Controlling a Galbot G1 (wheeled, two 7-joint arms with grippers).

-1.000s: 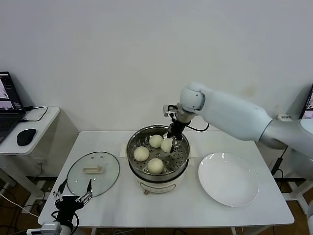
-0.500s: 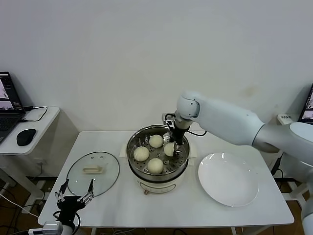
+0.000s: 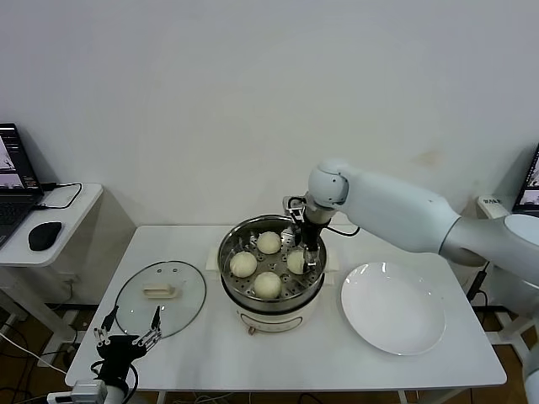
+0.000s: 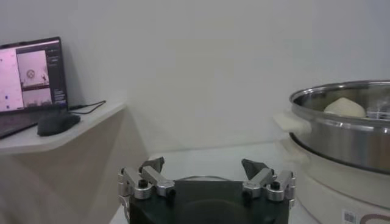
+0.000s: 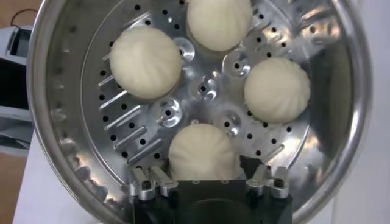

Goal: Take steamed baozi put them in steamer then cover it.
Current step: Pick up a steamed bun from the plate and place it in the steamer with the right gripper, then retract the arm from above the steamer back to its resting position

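Observation:
The steamer (image 3: 226, 252) stands mid-table with several cream-white baozi on its perforated tray (image 5: 201, 91). My right gripper (image 3: 296, 252) reaches down inside the pot. Its jaws stand open on either side of the baozi (image 5: 203, 152) nearest the right rim, which rests on the tray. Other baozi (image 5: 145, 62) (image 5: 276, 89) lie around it. The glass cover (image 3: 160, 299) lies flat on the table to the left of the steamer. My left gripper (image 3: 126, 337) hangs open at the table's front left edge, just in front of the cover, holding nothing.
A white plate (image 3: 392, 307) with nothing on it sits to the right of the steamer. A side desk at far left carries a laptop (image 4: 30, 73) and a mouse (image 4: 58, 123). The steamer wall (image 4: 341, 137) rises close beside the right gripper.
The right gripper lowered the baozi it held onto the tray by the right rim and opened its jaws. The left arm has not moved.

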